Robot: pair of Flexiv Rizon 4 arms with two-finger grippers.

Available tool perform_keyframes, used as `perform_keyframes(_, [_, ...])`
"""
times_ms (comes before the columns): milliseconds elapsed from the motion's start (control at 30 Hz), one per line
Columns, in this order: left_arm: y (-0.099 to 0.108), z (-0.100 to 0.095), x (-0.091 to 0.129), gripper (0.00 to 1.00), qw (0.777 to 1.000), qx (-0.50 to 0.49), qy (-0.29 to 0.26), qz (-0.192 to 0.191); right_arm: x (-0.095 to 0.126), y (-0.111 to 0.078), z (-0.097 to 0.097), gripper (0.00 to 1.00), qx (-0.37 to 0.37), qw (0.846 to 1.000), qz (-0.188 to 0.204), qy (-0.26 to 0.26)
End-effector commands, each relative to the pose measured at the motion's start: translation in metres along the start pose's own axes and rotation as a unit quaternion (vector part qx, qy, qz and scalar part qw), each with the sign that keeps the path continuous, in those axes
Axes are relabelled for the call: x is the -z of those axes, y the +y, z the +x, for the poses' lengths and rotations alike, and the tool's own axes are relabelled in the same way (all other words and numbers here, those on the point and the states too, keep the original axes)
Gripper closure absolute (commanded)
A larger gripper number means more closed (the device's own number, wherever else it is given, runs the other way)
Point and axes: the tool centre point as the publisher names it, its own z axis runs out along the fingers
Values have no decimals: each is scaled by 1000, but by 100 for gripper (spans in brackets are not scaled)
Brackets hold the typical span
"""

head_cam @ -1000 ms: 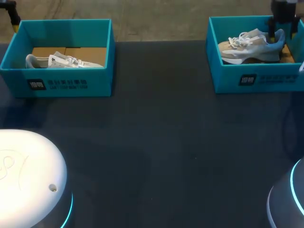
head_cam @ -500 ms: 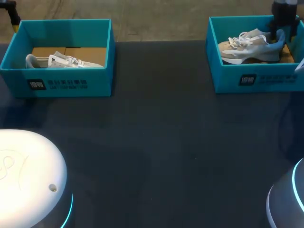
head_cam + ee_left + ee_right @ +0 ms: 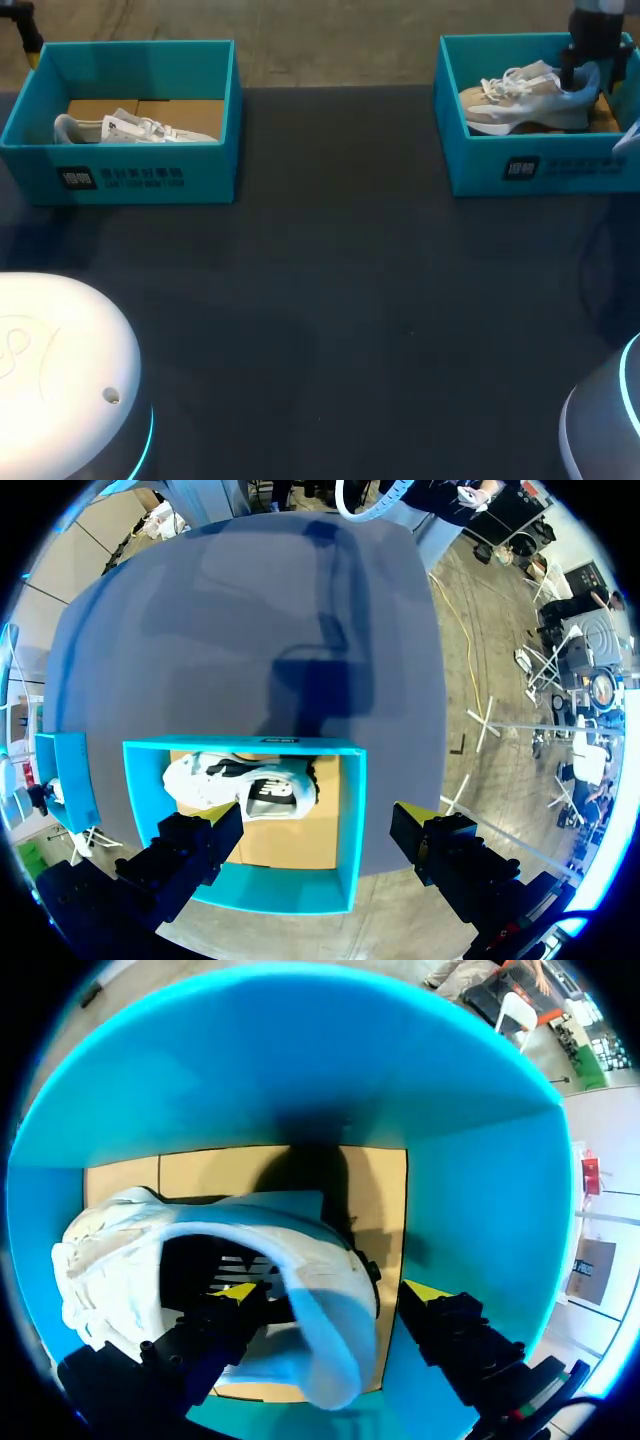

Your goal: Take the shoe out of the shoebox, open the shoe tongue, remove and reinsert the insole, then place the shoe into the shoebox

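Overhead, the right pincer (image 3: 592, 70) hangs inside the right shoebox (image 3: 540, 165) at the heel of the shoe (image 3: 520, 100), likely so it can lift the shoe onto the dark counter (image 3: 330, 280). From the left wrist, the left pincer (image 3: 318, 838) hovers wide open and empty above the other shoebox (image 3: 350, 810) and a second shoe (image 3: 240, 785), apparently parked clear. From the right wrist, the fingers (image 3: 238, 1293) straddle the heel collar, one inside the shoe's mouth and one outside, spread and not clamped. Cardboard lines the box floor.

Two shoeboxes stand at the rear of the surface (image 3: 330, 300), well apart. The left shoebox (image 3: 120, 178) contains the left shoe (image 3: 130, 128). The right shoebox (image 3: 540, 168) contains the right shoe (image 3: 520, 100), with the right tool (image 3: 593, 70) at its heel.
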Motion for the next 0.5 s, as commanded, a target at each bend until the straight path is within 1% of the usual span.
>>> perform_keyframes(33, [-1, 0, 0, 0, 1000, 0, 1, -1, -8, 13, -3, 18, 3, 1000, 18, 10])
perform_keyframes(67, [-1, 0, 0, 0, 1000, 0, 1, -1, -10, 13, -3, 20, 3, 1000, 21, 10])
perform_keyframes(233, [-1, 0, 0, 0, 1000, 0, 1, -1, -16, 14, 0, 16, 7, 999, 31, 19])
perform_keyframes(333, [-1, 0, 0, 0, 1000, 0, 1, -1, -18, 15, 1, 17, 8, 999, 33, 19])
perform_keyframes(500, [-1, 0, 0, 0, 1000, 0, 1, -1, -22, 14, 3, 23, 7, 999, 38, 25])
